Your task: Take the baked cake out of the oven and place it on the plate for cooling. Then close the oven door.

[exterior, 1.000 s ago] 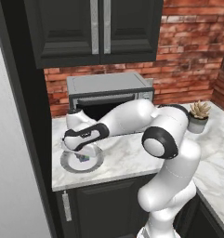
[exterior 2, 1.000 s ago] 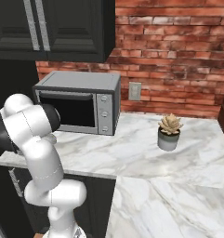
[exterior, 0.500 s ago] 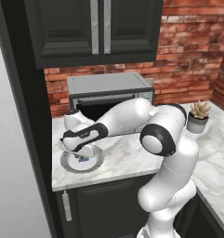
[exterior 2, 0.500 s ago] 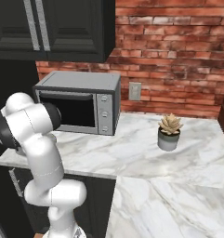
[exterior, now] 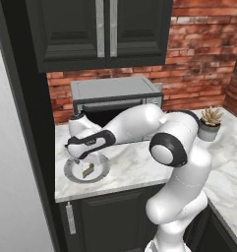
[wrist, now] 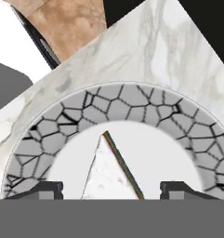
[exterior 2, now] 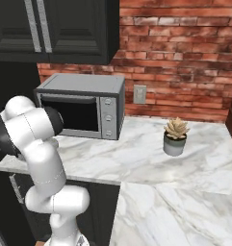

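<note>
The baked cake [wrist: 106,169], a wedge with a white top and a rainbow-striped side, lies on the plate [wrist: 132,100], whose rim has a grey crackle pattern. In the left base view the cake [exterior: 88,171] rests on the plate [exterior: 71,172] at the counter's front left corner. My gripper [exterior: 85,158] hangs just above it, pointing down. In the hand view the gripper [wrist: 113,188] is open, its fingertips [wrist: 48,188] standing wide on either side of the wedge with a gap at each side. The oven and the oven door are out of view.
A silver toaster oven stands behind the plate against the brick wall. A small potted plant [exterior: 210,123] sits at the right. Dark cabinets hang overhead. The counter's left edge and front edge run close to the plate.
The jaws have gone from shut to open and the cake has been let go onto the plate. The arm has hardly moved.
</note>
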Tool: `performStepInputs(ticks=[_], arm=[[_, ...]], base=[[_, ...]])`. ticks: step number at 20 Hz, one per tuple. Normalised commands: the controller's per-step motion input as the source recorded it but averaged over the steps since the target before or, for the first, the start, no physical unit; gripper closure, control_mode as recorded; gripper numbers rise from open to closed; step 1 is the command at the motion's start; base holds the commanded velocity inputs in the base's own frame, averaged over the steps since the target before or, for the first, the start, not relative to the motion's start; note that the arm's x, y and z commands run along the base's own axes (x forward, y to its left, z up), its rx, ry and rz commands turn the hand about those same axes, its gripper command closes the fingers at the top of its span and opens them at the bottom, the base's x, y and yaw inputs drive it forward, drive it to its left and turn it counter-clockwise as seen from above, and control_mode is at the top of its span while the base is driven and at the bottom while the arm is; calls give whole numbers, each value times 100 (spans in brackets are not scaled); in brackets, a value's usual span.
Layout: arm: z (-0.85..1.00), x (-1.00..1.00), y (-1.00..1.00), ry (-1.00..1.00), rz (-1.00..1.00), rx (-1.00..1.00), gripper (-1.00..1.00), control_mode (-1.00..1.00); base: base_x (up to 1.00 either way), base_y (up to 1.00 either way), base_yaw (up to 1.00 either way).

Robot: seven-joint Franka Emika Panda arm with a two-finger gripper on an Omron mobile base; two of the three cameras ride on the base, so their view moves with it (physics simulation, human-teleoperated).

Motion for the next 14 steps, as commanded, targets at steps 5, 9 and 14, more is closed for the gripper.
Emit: performStepInputs(ticks=[5,9,14], arm=[[53,-30,-28,-12,0,2,-100,-100],[80,-67,-24,-11,0,3,-100,-100],[82,-59,-58,-1,0,13,-100,-100]], base=[[0,0,0],[0,0,0],[0,0,0]])
